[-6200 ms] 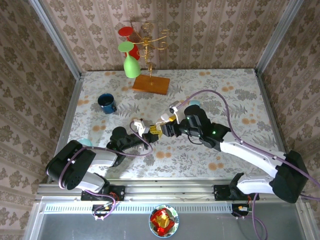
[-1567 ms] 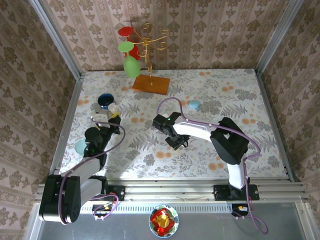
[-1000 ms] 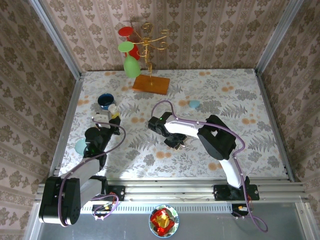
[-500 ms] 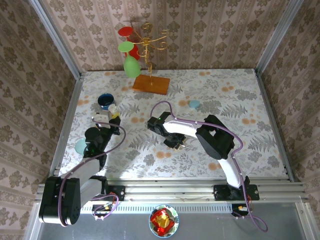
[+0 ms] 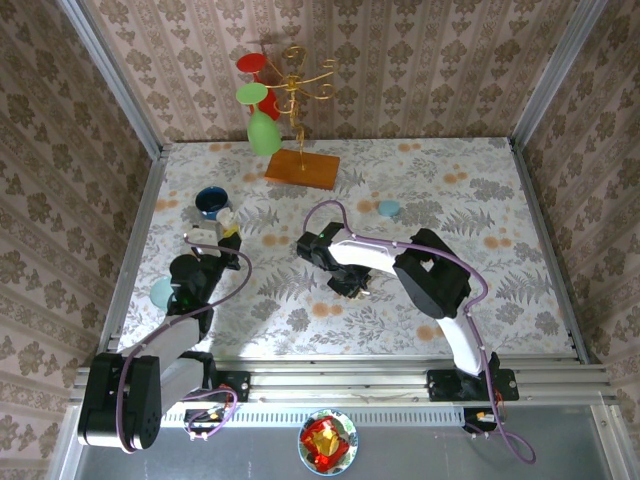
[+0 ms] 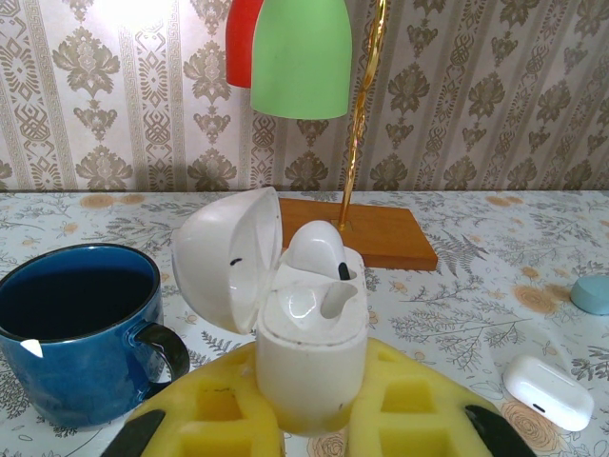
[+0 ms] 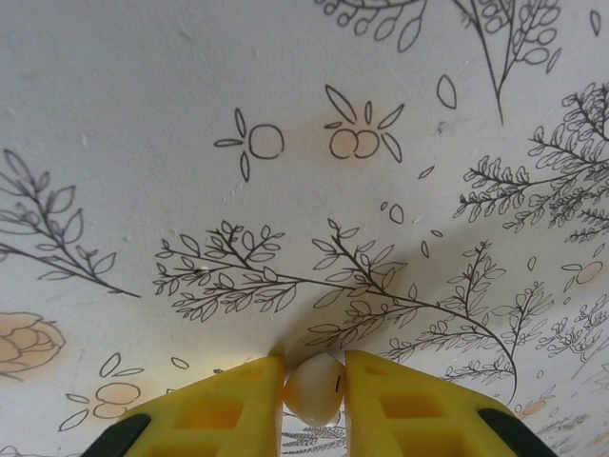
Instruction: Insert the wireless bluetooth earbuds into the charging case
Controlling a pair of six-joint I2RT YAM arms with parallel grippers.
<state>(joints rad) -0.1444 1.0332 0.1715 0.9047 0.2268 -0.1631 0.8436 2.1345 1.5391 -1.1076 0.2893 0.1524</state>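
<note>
Right gripper point(image 7: 314, 379) is down at the table point(image 5: 480, 190), its yellow pads pressed against both sides of a small white bud point(image 7: 312, 392); the bud's lower end touches the cloth. From above, this gripper sits near the table's middle, the arm folded back over itself.

Left gripper point(image 6: 312, 405) is clamped on a white case point(image 6: 309, 328), held upright with its lid point(image 6: 224, 257) swung open to the left. One bud point(image 6: 316, 249) sits in the case's far socket; the near socket looks bare. From above, this gripper is by the left edge, just beside a blue mug point(image 5: 212, 203).

A second case point(image 6: 547, 390), closed, lies on the cloth to the right, and a pale blue disc point(image 6: 595, 293) lies beyond it.

The cloth is white, printed with grey leaves and orange flowers. At the far edge a wooden base point(image 5: 302, 167) carries a gold stand with a green glass point(image 5: 263, 132) and a red one point(image 5: 250, 63) hung upside down. Patterned beige wallpaper covers the walls on three sides. A bowl point(image 5: 327, 441) of red and yellow wrapped pieces sits below the arms' rail.
</note>
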